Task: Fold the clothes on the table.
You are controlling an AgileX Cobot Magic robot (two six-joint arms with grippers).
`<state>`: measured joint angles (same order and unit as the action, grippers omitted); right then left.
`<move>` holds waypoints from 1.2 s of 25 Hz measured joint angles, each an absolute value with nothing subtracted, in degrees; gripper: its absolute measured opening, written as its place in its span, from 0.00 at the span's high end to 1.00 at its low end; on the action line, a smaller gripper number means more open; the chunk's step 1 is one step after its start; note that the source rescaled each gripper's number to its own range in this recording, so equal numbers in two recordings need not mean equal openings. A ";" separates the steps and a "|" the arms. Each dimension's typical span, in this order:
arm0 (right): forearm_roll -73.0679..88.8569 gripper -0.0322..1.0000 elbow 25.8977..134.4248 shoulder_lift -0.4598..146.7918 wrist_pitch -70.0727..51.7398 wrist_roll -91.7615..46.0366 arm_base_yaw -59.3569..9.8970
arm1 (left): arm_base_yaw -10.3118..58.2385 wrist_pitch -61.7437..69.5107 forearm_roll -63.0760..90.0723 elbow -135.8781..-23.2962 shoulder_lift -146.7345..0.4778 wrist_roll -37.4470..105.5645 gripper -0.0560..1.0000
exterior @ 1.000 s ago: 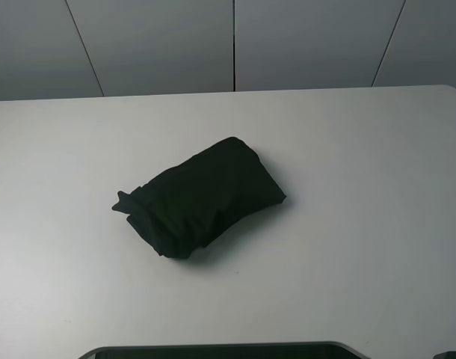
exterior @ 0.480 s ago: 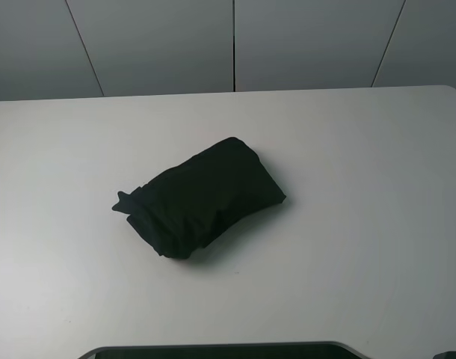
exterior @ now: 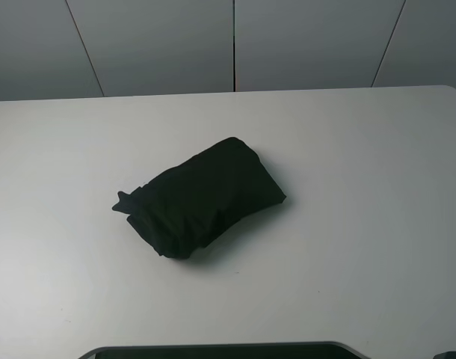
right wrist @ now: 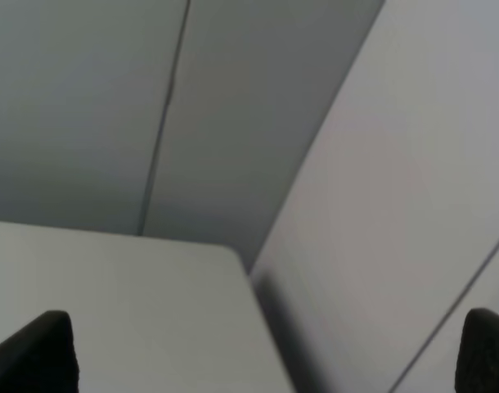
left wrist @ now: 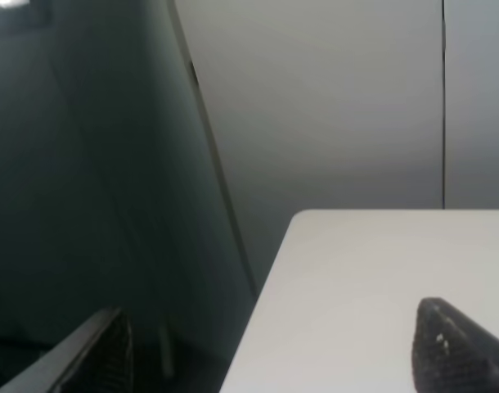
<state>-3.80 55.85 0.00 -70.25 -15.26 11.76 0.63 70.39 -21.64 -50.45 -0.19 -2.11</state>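
Note:
The black T-shirt (exterior: pixel 202 196) lies as a compact folded bundle near the middle of the white table (exterior: pixel 362 224), with a small flap sticking out at its left end. Its print and neck label are hidden. Neither arm reaches into the exterior high view. The left gripper (left wrist: pixel 274 360) shows only in the left wrist view, its two dark fingertips (left wrist: pixel 458 352) wide apart with nothing between them, over a corner of the table (left wrist: pixel 356 270). The right gripper (right wrist: pixel 262 352) is likewise open and empty by another table corner (right wrist: pixel 151 286). The shirt is out of both wrist views.
Grey wall panels (exterior: pixel 235 45) stand just behind the table's far edge. A dark curved piece of the robot base (exterior: pixel 220 350) runs along the near edge. White tabletop surrounds the shirt on all sides.

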 joint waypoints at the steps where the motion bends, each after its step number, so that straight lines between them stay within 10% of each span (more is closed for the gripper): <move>1: -2.23 0.00 53.99 0.00 -70.25 -13.68 12.02 | 0.63 70.39 -21.02 -48.13 -0.19 -2.34 0.06; 30: 5.49 0.00 29.41 -0.02 -63.28 -10.56 4.25 | 7.41 62.48 -12.62 -29.31 0.00 -8.44 0.06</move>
